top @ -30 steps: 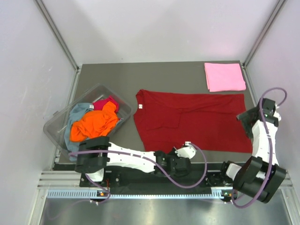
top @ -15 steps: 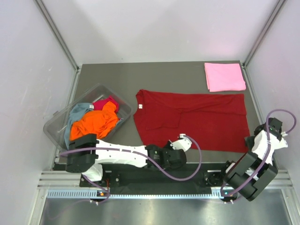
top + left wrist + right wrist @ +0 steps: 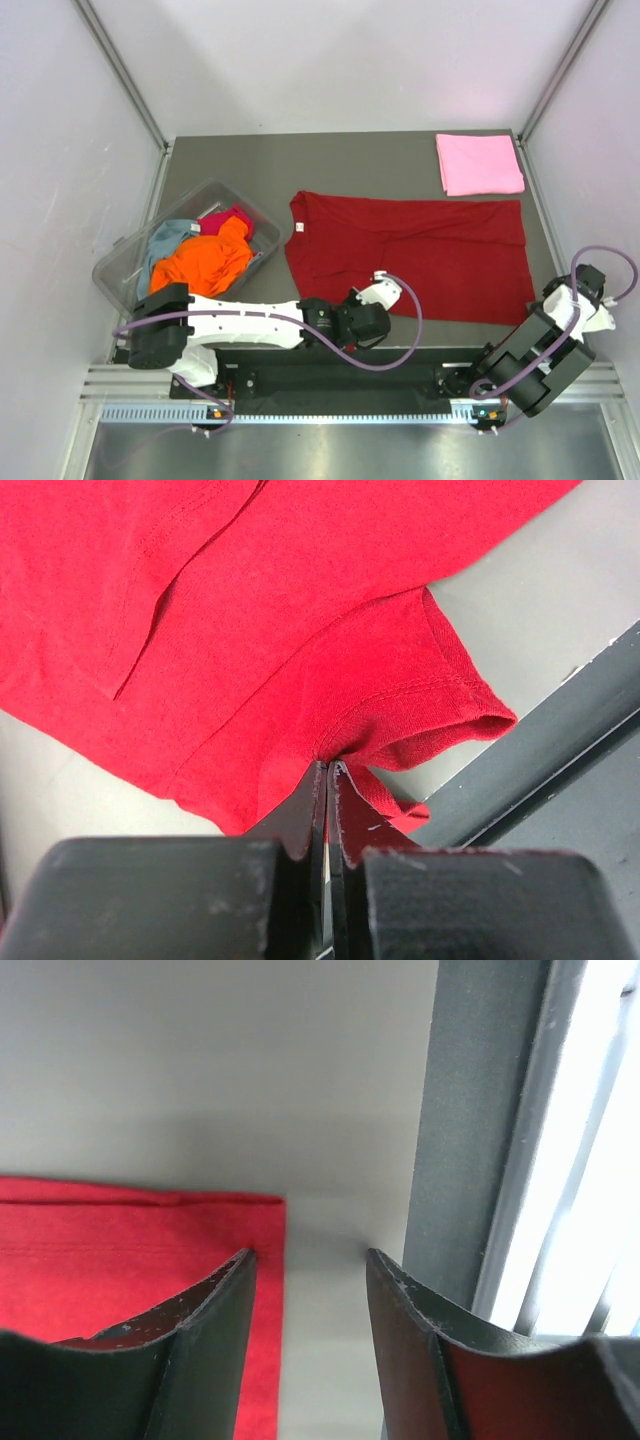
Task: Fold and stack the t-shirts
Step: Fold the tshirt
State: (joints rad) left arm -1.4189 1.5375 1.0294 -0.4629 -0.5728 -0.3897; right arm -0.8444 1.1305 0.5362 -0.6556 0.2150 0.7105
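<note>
1. The left gripper (image 3: 328, 768) sat just short of the near hem of the dark red cloth short-sleeved t-shirt (image 3: 430, 250). It has since moved forward and to the left, and the hem is now bunched and pinched at its fingertips.
2. The right gripper (image 3: 308, 1255) has drawn back off the shirt's right end. The shirt's corner now lies by one fingertip, with the bare grey table top (image 3: 200, 1080) between the jaws.
3. Its jaws have narrowed, though a gap remains.

L arm (image 3: 250, 322): low, stretched rightward | L fingers (image 3: 305, 815): pinched shut | R arm (image 3: 540, 345): bent, far right | R fingers (image 3: 200, 1350): apart
</note>
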